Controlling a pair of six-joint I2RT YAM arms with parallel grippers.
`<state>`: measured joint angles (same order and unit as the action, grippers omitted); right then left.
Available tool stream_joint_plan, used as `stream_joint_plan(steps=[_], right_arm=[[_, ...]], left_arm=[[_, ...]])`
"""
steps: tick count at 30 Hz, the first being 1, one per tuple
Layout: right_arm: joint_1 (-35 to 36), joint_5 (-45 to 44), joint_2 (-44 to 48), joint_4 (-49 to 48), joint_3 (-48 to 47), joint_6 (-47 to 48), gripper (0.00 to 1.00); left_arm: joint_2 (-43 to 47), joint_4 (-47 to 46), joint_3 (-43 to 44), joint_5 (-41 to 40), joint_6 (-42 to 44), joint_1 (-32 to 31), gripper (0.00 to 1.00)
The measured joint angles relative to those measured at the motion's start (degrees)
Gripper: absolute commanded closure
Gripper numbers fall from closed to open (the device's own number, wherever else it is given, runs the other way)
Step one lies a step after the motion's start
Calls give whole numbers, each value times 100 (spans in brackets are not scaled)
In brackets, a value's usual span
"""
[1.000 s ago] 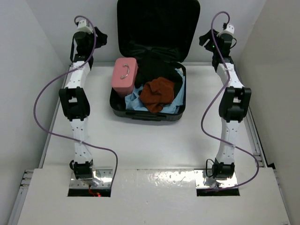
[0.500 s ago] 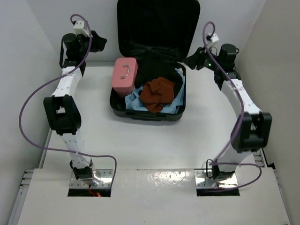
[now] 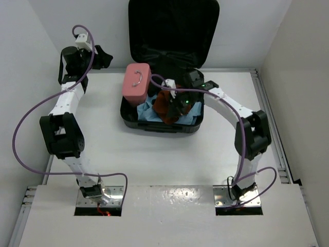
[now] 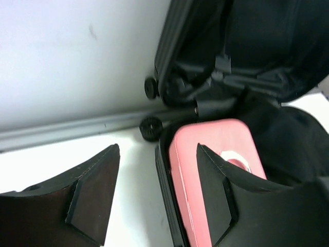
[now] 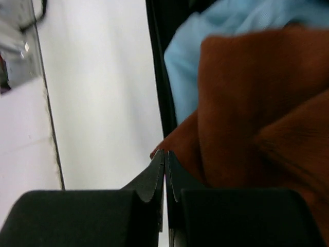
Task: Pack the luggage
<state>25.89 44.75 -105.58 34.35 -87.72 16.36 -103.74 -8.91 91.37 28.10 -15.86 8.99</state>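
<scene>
One black luggage (image 3: 172, 31) lies open far-centre on the table (image 3: 154, 154), its lid upright. Left wrist: ribbed shell, small wheels (image 4: 150, 127), pink case (image 4: 216, 154) inside; left gripper (image 4: 157, 154) released. Right wrist: right gripper (image 5: 164, 160) clenched at the rust cloth (image 5: 257, 103).

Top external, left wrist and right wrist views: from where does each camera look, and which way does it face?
Top external: above and behind the bases, looking down at the table; both arms and the open luggage show.
Left wrist: on the left arm, facing the luggage's hinge corner and pink case; the open left gripper shows.
Right wrist: over the luggage's edge, facing rust cloth; the shut right gripper shows.
Shared: top and left wrist both show the pink case.
</scene>
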Motion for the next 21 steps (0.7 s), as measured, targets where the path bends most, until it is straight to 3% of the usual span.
stream_joint_plan(steps=[10,21], right_arm=[[201,-706,-577,684,-199,769,100],[245,-2315,-756,-717,304,743,100]], left_arm=[[455,94,-391,63,267,17,32],[278,81,-151,11,267,39,27]])
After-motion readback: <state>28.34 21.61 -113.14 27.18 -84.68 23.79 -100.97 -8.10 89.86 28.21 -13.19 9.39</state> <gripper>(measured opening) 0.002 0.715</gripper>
